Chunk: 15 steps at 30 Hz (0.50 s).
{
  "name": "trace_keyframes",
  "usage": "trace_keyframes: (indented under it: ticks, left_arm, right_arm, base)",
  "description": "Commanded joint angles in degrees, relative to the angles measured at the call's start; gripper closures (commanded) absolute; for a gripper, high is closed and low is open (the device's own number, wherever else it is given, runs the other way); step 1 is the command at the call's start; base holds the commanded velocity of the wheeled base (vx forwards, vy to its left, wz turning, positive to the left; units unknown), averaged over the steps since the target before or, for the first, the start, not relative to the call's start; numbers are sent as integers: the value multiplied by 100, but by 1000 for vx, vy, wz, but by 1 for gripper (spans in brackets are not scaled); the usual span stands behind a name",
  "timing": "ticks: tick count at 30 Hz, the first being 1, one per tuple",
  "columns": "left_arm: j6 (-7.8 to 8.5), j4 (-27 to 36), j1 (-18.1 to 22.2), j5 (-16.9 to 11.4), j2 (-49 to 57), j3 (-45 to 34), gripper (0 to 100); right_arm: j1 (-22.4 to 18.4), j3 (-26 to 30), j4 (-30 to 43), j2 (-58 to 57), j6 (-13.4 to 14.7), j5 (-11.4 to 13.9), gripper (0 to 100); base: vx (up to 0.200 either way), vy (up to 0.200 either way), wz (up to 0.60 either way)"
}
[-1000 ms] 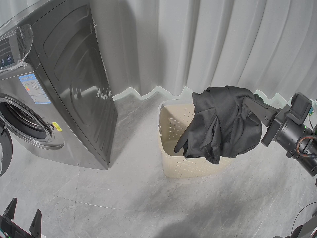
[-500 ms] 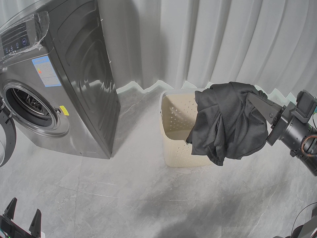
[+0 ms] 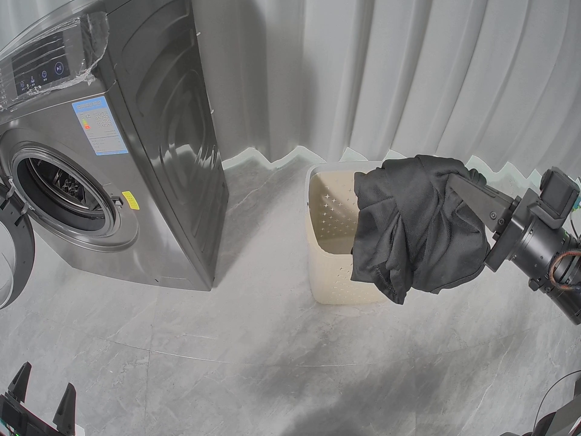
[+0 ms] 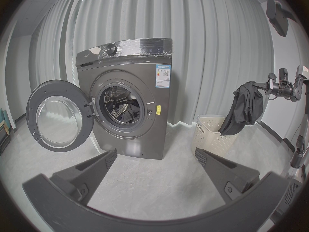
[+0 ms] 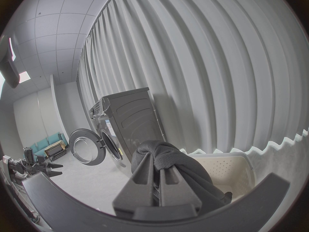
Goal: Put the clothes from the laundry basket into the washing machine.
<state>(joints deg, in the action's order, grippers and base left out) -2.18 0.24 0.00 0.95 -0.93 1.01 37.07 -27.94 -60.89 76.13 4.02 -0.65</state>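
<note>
- The right jaws are pinching a bunched dark garment (image 3: 417,225), holding it high so that its folds are drooping over the laundry basket (image 3: 330,213), apparently ready for carrying.
- The left jaws are hanging spread apart, well above the floor (image 3: 242,346), gripping nothing.
- The washing machine (image 3: 163,122) is standing well apart from the basket, with its door (image 4: 54,113) swung open for loading and clothes (image 4: 126,111) lying in the drum.
</note>
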Motion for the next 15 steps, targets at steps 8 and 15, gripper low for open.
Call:
trace_keyframes:
  ticks: [8, 15]
  left_arm:
    - [-2, 2, 0, 2, 93, -92, 0]
    - [-2, 2, 0, 2, 93, -84, 0]
  right_arm:
    - [72, -1, -2, 51, 2, 3, 100]
    - [81, 52, -2, 130, 11, 12, 100]
  base:
    - [0, 200, 0]
    - [0, 200, 0]
